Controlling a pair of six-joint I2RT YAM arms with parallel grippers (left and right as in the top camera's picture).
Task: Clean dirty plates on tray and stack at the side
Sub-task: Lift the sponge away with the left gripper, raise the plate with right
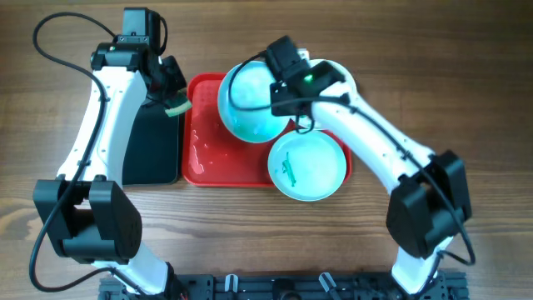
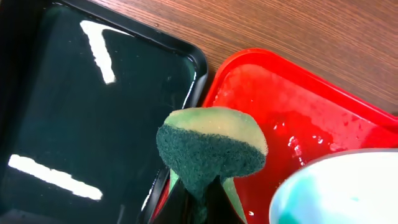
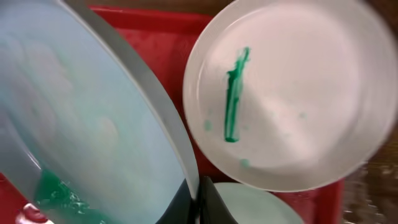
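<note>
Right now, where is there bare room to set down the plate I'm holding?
The left half of the red tray is bare though wet, between the black tray and the held plate; the sponge hangs over its top-left edge. Bare table lies right of the tray. Crowded: the tray's right side, with the smeared plate and a third plate.

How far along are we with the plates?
Nothing looks stacked aside yet. In hand: the right fingers grip a tilted, smeared turquoise plate over the tray; the left fingers hold the sponge at the tray's edge. Left: the streaked plate and a third one under the right arm.
</note>
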